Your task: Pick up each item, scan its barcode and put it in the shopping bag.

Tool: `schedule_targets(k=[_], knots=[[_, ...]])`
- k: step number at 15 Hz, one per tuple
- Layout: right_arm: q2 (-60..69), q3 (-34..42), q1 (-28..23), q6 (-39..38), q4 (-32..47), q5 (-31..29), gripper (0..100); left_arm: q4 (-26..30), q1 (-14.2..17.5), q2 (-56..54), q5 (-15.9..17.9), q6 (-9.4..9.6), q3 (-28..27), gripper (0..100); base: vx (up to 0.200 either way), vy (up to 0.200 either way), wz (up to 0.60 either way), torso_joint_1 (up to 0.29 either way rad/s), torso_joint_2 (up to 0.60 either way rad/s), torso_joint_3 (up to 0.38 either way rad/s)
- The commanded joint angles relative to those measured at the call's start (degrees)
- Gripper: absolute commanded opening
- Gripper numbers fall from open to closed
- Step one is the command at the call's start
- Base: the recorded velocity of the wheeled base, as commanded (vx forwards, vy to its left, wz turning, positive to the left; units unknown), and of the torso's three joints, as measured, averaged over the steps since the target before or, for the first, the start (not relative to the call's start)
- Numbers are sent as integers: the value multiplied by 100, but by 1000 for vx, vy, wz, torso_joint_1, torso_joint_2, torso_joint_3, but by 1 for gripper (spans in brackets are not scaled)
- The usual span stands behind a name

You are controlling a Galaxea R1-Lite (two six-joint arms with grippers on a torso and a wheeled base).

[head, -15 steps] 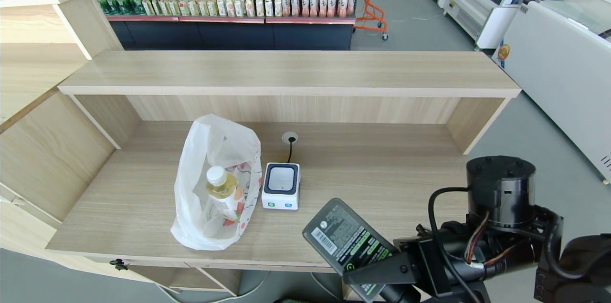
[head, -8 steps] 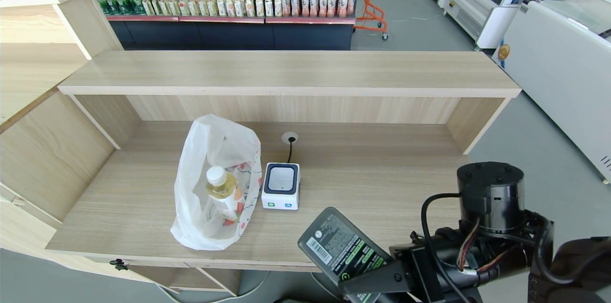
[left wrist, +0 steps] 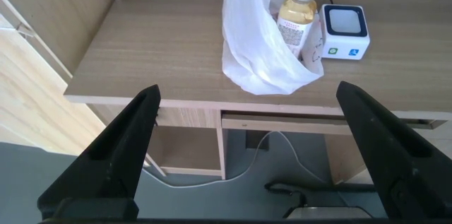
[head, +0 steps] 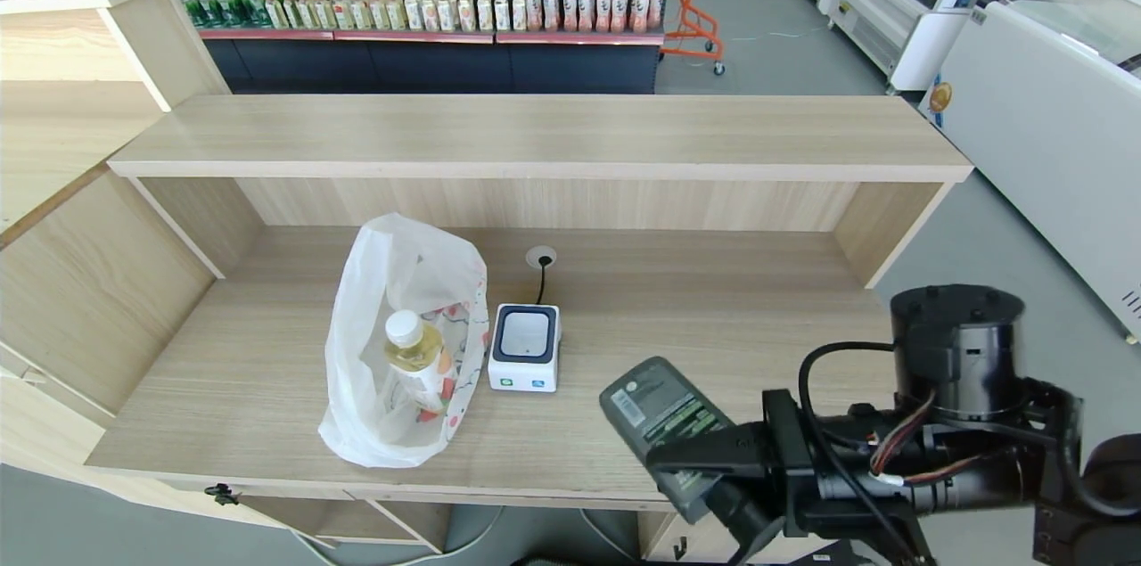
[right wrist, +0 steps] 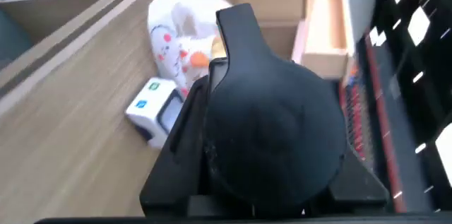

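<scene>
- Scan step: right tool (head: 704, 468) grasps the dark packet (head: 660, 410) over the surface's (head: 713, 307) near edge, right of the scanner (head: 525, 348).
- Left tool (left wrist: 248, 93) hangs released.
- Next, I judge: turn the packet's barcode down over the scanner window.

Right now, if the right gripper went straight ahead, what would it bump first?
Probably the scanner, led by the packet the right gripper holds; depth is unclear, so it might pass above.

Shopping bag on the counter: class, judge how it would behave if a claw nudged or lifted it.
The shopping bag looks like thin, crumpled film, so it would probably fold rather than slide stiffly. The bottle leaning inside likely gives most of its weight and might topple if pushed.
</scene>
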State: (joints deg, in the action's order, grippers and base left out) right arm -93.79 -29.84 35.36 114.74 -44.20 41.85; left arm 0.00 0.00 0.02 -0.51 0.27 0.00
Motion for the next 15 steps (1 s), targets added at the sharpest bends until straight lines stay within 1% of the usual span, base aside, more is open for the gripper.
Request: schedule_targets(k=[1, 2, 4, 6, 7, 8, 9, 10, 11, 12, 13, 15], knots=[[968, 22, -302, -2096, 43, -1425, 0, 0, 0, -2, -2, 0, 0, 100, 0, 0, 0, 0, 0, 0], [1109, 119, -557, -2957, 158, -1522, 0, 0, 0, -2, -2, 0, 0, 100, 0, 0, 0, 0, 0, 0], [1337, 101, -935, -4715, 386, -1531, 0, 0, 0, -2, -2, 0, 0, 100, 0, 0, 0, 0, 0, 0], [1329, 66, -1216, -6209, 377, -1566, 0, 0, 0, -2, -2, 0, 0, 100, 0, 0, 0, 0, 0, 0], [1214, -83, -1348, -7826, 377, -1707, 0, 0, 0, -2, -2, 0, 0, 100, 0, 0, 0, 0, 0, 0], [1065, -233, -1348, -9048, 316, -1856, 0, 0, 0, -2, -2, 0, 0, 100, 0, 0, 0, 0, 0, 0], [828, -452, -1357, -10217, 184, -2067, 0, 0, 0, -2, -2, 0, 0, 100, 0, 0, 0, 0, 0, 0], [590, -672, -1357, -10999, 61, -2331, 0, 0, 0, -2, -2, 0, 0, 100, 0, 0, 0, 0, 0, 0], [160, -1059, -1313, -12168, 8, -2955, 0, 0, 0, -2, -2, 0, 0, 100, 0, 0, 0, 0, 0, 0], [-34, -1243, -1251, -12608, -1, -3227, 0, 0, 0, -2, -2, 0, 0, 100, 0, 0, 0, 0, 0, 0], [-209, -1445, -1084, -13152, -1, -3535, 0, 0, 0, -2, -2, 0, 0, 100, 0, 0, 0, 0, 0, 0], [-253, -1401, -786, -14005, 26, -3710, 0, 0, 0, -2, -2, 0, 0, 100, 0, 0, 0, 0, 0, 0]])
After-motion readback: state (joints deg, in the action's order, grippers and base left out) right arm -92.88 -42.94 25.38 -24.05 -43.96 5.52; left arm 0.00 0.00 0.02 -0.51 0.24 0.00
